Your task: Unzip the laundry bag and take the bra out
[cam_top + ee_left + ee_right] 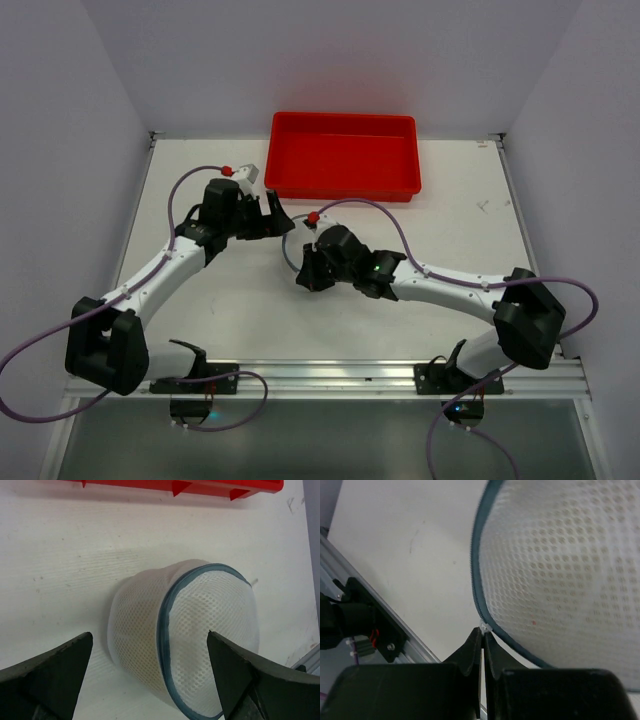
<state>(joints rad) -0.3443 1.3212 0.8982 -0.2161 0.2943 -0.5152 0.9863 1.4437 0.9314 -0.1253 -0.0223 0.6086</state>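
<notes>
The laundry bag (200,630) is a round white mesh case with a dark blue-grey zipper rim (165,630), and it rests on its side on the white table. My left gripper (150,634) is open wide, its two black fingers (55,670) standing either side of the bag without touching it. My right gripper (483,631) is shut on the small white zipper pull (485,627) at the rim of the laundry bag (560,575). In the top view the bag (292,243) lies between the left gripper (278,222) and the right gripper (303,268). The bra is hidden; only a faint beige tint shows through the mesh.
A red rectangular tray (345,155) stands just behind the bag at the table's far side, and its edge (175,486) shows in the left wrist view. An aluminium rail (330,375) with the arm bases runs along the near edge. White walls close in the left, right and back.
</notes>
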